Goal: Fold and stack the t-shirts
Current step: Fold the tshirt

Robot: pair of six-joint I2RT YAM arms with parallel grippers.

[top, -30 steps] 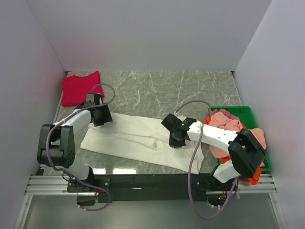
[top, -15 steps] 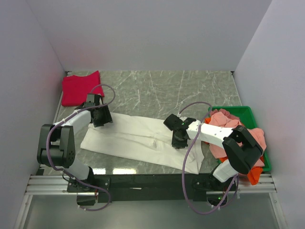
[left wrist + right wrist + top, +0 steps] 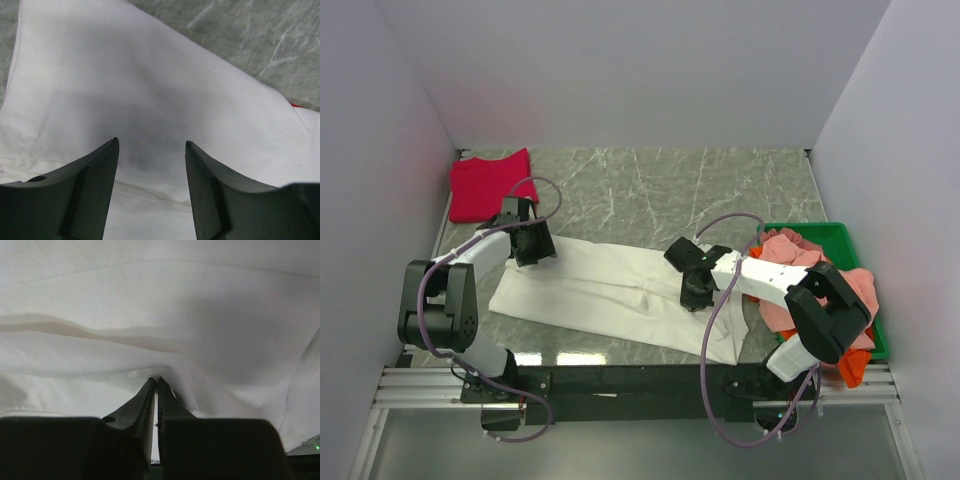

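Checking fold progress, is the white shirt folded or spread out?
Partly folded: the white t-shirt lies in a long narrow band across the table, not yet a compact bundle.

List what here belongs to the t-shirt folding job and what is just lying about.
Part of the job:
white t-shirt, spread across the table
crimson t-shirt, far left corner
pink and orange t-shirts, heaped in the bin

Just lying about:
green bin, on the right
table, marble-patterned

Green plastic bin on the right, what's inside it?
A heap of salmon-pink cloth and some orange cloth fills the green plastic bin. Anything beneath is covered.
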